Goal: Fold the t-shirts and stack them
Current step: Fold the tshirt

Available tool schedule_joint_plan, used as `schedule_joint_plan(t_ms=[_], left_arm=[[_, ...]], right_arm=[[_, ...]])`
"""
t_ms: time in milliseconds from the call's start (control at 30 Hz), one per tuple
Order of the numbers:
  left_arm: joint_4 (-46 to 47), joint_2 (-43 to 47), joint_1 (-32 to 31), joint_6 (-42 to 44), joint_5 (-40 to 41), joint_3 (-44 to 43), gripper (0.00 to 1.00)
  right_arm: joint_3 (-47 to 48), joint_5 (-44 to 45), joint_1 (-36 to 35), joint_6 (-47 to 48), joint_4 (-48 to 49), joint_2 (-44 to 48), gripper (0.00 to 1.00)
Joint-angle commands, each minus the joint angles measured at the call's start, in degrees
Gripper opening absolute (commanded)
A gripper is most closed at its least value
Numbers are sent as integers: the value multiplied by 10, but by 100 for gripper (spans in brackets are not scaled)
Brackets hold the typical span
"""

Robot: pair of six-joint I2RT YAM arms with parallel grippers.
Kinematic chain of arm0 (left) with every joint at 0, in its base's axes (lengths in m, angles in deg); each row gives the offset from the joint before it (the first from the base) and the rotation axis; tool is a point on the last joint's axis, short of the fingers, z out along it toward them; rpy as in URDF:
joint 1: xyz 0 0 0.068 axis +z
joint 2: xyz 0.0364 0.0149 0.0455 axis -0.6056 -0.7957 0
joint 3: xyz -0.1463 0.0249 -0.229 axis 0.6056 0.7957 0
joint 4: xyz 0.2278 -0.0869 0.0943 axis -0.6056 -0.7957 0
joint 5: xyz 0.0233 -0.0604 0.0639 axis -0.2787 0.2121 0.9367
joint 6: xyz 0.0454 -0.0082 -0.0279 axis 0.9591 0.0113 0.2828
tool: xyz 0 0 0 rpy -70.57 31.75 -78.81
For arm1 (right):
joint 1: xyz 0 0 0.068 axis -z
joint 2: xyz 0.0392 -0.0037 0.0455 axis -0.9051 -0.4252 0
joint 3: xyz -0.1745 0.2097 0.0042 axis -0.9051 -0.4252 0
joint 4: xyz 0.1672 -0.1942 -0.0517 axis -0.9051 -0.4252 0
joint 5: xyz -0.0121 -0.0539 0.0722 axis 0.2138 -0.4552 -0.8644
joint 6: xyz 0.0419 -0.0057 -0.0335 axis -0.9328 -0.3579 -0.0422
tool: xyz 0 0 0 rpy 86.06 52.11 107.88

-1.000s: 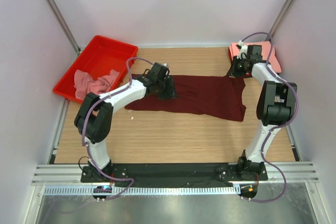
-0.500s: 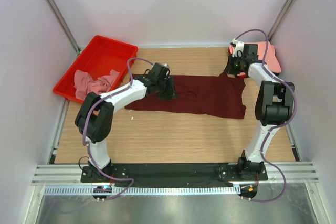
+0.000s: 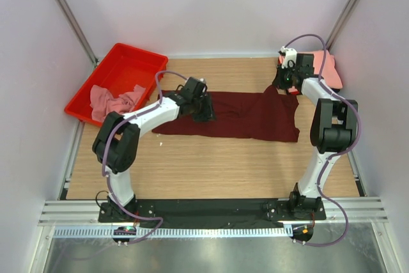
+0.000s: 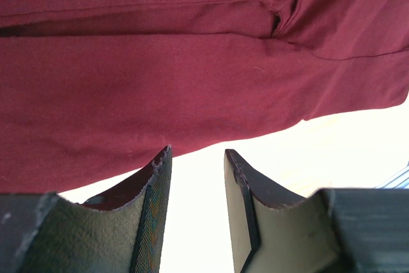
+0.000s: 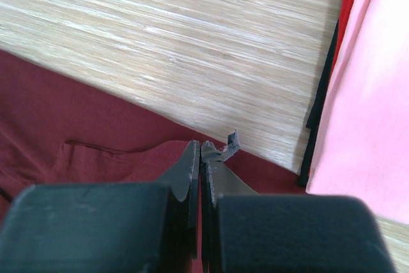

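Observation:
A dark maroon t-shirt (image 3: 243,116) lies spread flat across the middle of the table. My left gripper (image 3: 203,110) hovers low over its left part, open, with nothing between the fingers; in the left wrist view the gripper (image 4: 197,151) sits at the shirt (image 4: 192,62) edge over bare table. My right gripper (image 3: 279,85) is shut on the shirt's far right corner, which rises in a peak. The right wrist view shows the gripper (image 5: 201,144) shut above maroon cloth (image 5: 64,126). A folded salmon-pink t-shirt (image 3: 329,68) (image 5: 377,94) lies at the back right.
A red plastic tray (image 3: 121,62) at the back left holds a crumpled dusty pink t-shirt (image 3: 115,101). Red and black layers (image 5: 323,94) show under the folded pink shirt. Walls enclose the table on three sides.
My right gripper has moved slightly farther back, drawing the maroon shirt's far right corner up and inward. The left arm has barely moved.

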Motion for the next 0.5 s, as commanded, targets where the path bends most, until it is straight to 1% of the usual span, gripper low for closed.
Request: schedule_joint_plan(t_ms=[0,100,167,233,300,333,367,467], left_arm=[[11,-5,-2,2,5,-16,40],[3,-7,-2,3,9,-19,40],[1,-7,-2,4,15,-19,40],[-6,-10,-1,7,36,-33,40],[-6,-21,0,10,44,-49,40],[-7,-27,0,14,47,-73,40],[-7,-33,0,18,46,-85,40],[-6,-62,0,19,30,-140,40]], right_arm=[[9,-12,-3,17,36,-2,1],[17,13,-3,17,29,-13,1],[28,34,-3,13,11,-22,4],[48,45,-3,1,-15,-28,8],[58,70,-3,-20,-29,-30,18],[66,77,-3,-27,-44,-29,22],[72,87,-3,-43,-52,-27,29],[83,112,-6,-90,-71,-9,33]])
